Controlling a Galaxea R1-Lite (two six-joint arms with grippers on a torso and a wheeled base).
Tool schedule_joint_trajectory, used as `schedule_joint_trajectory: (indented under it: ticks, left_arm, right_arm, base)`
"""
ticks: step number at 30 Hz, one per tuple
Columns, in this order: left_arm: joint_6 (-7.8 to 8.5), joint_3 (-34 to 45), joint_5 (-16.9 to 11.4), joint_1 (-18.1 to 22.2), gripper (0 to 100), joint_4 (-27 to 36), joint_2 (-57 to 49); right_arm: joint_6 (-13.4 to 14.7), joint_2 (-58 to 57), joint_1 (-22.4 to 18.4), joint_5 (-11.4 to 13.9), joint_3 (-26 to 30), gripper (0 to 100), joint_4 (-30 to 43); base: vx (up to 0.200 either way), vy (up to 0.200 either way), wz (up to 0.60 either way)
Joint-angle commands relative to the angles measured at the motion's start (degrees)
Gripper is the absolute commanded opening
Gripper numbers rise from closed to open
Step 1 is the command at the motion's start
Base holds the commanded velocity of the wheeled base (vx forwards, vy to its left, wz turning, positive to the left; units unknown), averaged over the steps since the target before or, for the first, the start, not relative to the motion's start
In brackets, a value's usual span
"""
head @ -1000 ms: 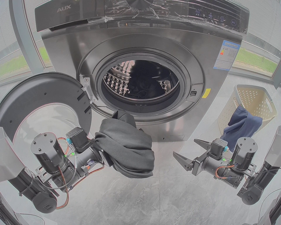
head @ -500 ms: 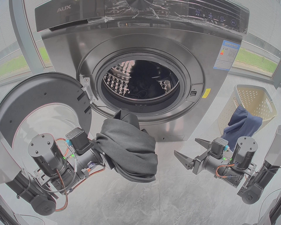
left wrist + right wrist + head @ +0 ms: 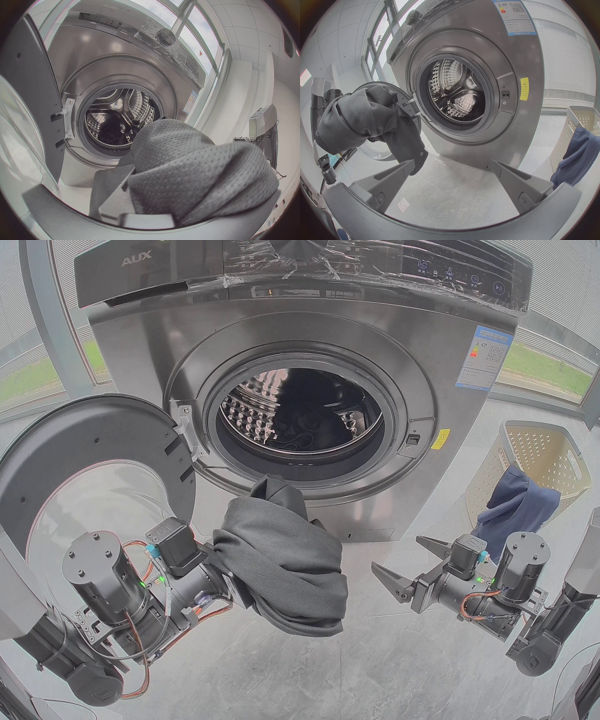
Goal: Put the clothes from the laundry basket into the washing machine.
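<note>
The left gripper [image 3: 253,580], clamped on the grey garment [image 3: 284,565], has edged sideways just below the washing machine [image 3: 437,427] opening — garment still outside the drum, insertion pending — while the right gripper [image 3: 399,557], spread wide and empty, hangs below-right of that opening.

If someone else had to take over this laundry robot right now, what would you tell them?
Left gripper: shut on the grey garment, held in front of the washer, just below its opening.
Right gripper: open, empty, near the basket.
A blue garment hangs over the basket's rim.
Done: door open; something dark seems to lie in the drum.
Left: load the grey garment, then the blue one.
</note>
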Motion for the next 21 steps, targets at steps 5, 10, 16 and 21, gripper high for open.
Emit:
schedule_joint_trajectory:
  ticks: [5,10,16,21]
  left_arm:
    - [0.01,0.1,-0.2,-0.2,0,0.0,0.7]
    - [0.18,0.1,-0.3,-0.3,0,0.0,1.1]
    - [0.01,-0.1,-0.3,0.0,0,0.0,1.2]
    - [0.27,-0.3,-0.2,0.2,0,0.0,1.8]
  right_arm:
    - [0.0,0.2,0.5,0.0,0.1,100,0.0]
    - [0.3,0.6,0.7,0.0,0.1,100,0.0]
    - [0.2,0.6,0.7,0.0,0.1,100,0.0]
    - [0.3,0.6,0.8,0.0,0.2,100,0.0]
  base:
    - [0.08,0.0,0.0]
    - [0.0,0.0,0.0]
    - [0.067,0.0,0.0]
    - [0.2,0.0,0.0]
